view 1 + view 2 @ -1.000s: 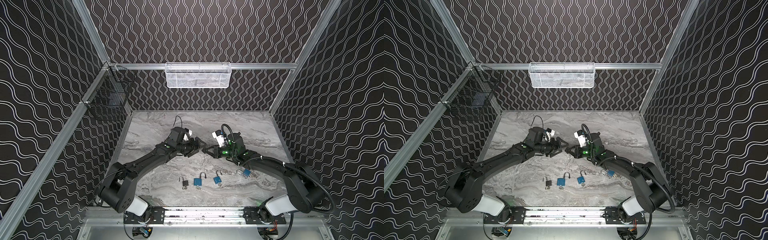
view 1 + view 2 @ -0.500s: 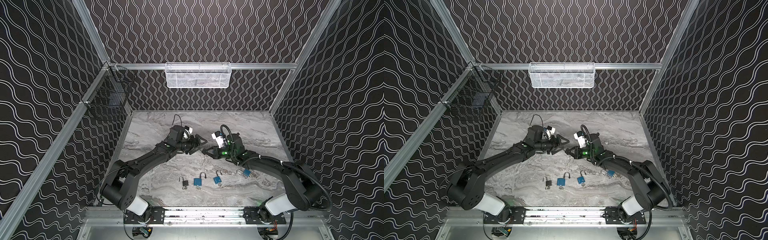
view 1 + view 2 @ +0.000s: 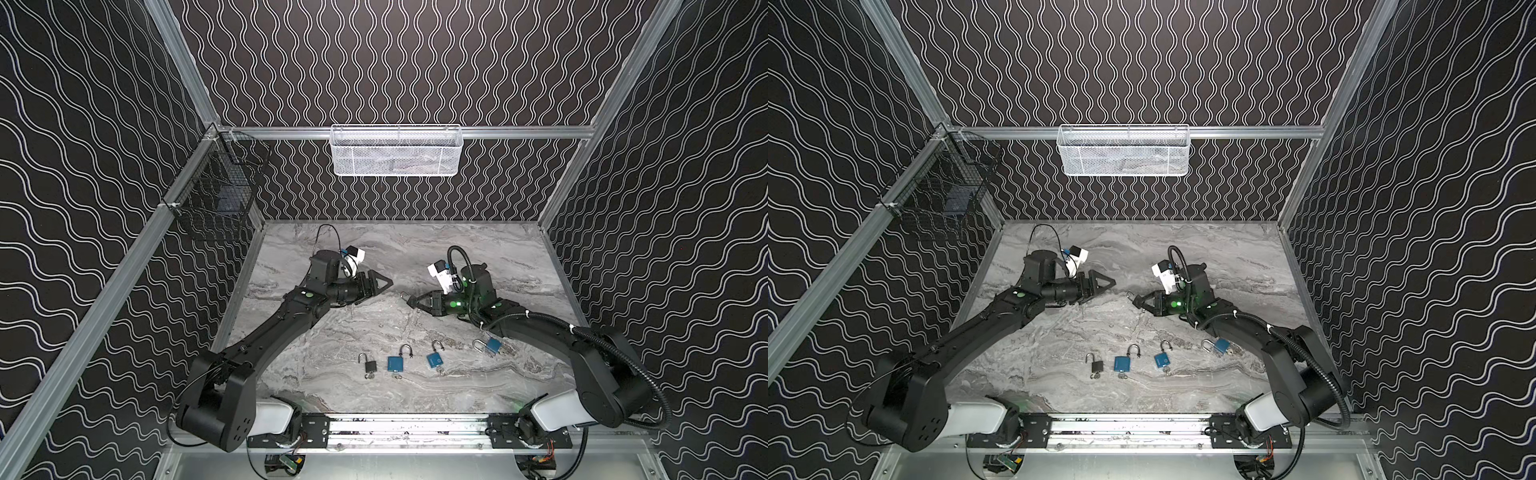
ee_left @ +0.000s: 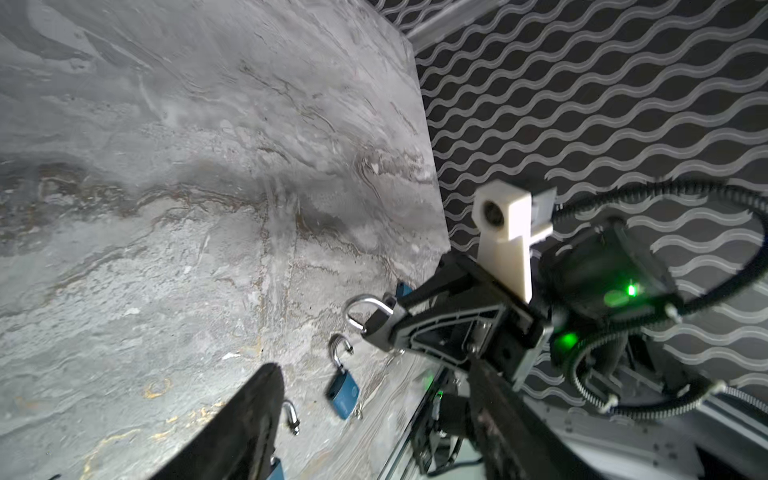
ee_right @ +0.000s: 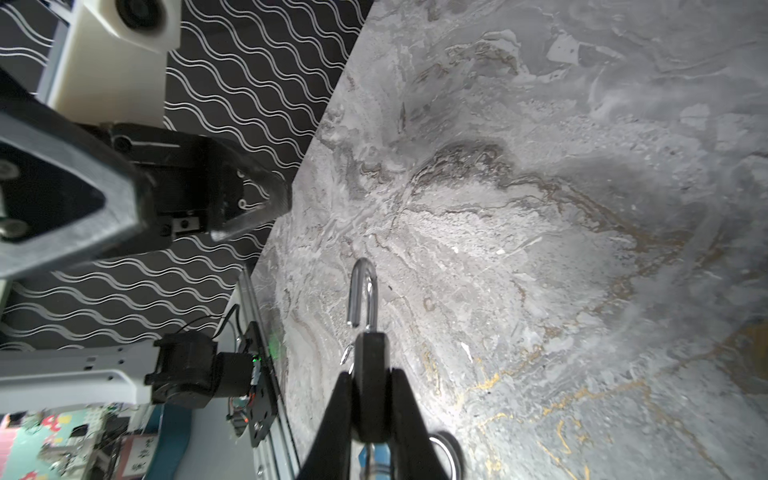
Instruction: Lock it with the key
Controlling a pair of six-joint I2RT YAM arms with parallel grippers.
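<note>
Over the marble tabletop, the right gripper is clamped on a black padlock. The left gripper is spread, empty and well apart. Shackle is sprung open, so locking isn't done. Next, probably: left lines up squarely on the shackle or key, which I can't see clearly.

Legible text: none made out.
Faint round mark noted on blue padlock body, too blurred to be read; dark marks seen on white sheet outside rig, not decipherable at this res.
</note>
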